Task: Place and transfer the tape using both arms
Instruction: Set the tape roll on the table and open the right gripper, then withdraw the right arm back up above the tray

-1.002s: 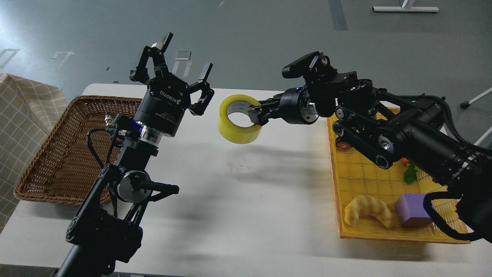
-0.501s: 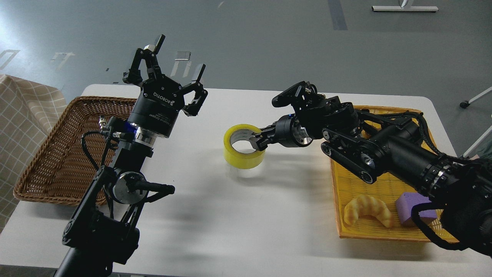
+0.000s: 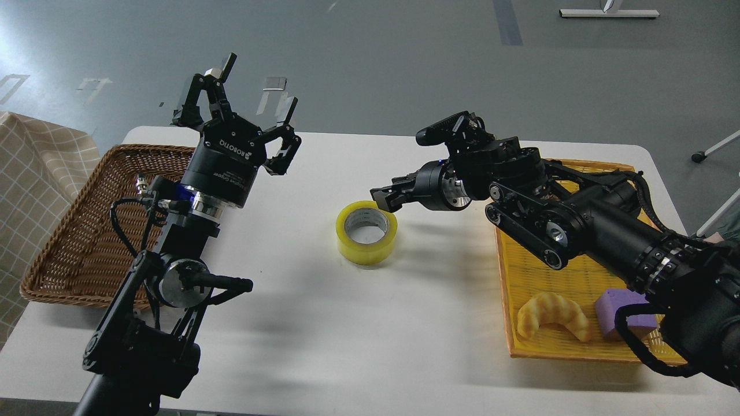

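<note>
The tape [image 3: 367, 232], a yellow roll with a grey-white core, lies flat on the white table [image 3: 358, 323] near its middle, hole facing up. My right gripper [image 3: 386, 197] hovers just above the roll's far right rim, its fingers slightly apart and holding nothing. My left gripper [image 3: 259, 85] is open and empty, raised with its fingers pointing up and away, well to the left of the tape and above the table's far left part.
A brown wicker basket [image 3: 63, 242] sits at the table's left edge. A yellow tray [image 3: 537, 271] at the right holds a croissant toy [image 3: 552, 320] and a purple block [image 3: 624, 306]; my right arm crosses over it. A checked cloth [image 3: 29, 167] hangs far left.
My right gripper lowered the tape from mid-air onto the table, let go of it and lifted slightly. My left gripper drifted a little to the left and stayed open.
</note>
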Motion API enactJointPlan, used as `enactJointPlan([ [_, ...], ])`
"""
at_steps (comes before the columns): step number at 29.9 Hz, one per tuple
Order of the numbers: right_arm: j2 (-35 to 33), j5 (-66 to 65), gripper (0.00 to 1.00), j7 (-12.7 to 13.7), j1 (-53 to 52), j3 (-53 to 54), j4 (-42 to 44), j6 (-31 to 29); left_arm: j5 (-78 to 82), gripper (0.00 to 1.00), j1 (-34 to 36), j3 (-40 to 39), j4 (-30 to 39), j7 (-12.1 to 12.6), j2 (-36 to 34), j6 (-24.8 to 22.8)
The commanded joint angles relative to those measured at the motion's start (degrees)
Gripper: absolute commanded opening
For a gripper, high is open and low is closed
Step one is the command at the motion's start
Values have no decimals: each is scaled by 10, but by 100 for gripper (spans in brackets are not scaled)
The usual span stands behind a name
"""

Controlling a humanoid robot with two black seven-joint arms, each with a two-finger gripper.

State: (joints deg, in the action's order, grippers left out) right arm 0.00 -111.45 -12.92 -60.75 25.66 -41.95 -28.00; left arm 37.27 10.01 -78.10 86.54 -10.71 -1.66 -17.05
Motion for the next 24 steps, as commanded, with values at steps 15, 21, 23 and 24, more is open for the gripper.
enactJointPlan([
  [15, 0, 4, 89, 2, 5, 131, -13, 32, 0, 99, -1, 1, -2, 0, 0, 2],
  [21, 0, 68, 95, 2, 13, 196, -27, 24, 3, 99, 6, 8, -3, 7, -3, 8],
  [23, 0, 129, 94, 3, 17, 198, -25, 31, 11, 99, 11, 10, -3, 6, -31, 9],
  [24, 0, 142, 94, 4, 19, 198, -26, 32, 11, 99, 11, 10, -3, 5, -42, 10],
])
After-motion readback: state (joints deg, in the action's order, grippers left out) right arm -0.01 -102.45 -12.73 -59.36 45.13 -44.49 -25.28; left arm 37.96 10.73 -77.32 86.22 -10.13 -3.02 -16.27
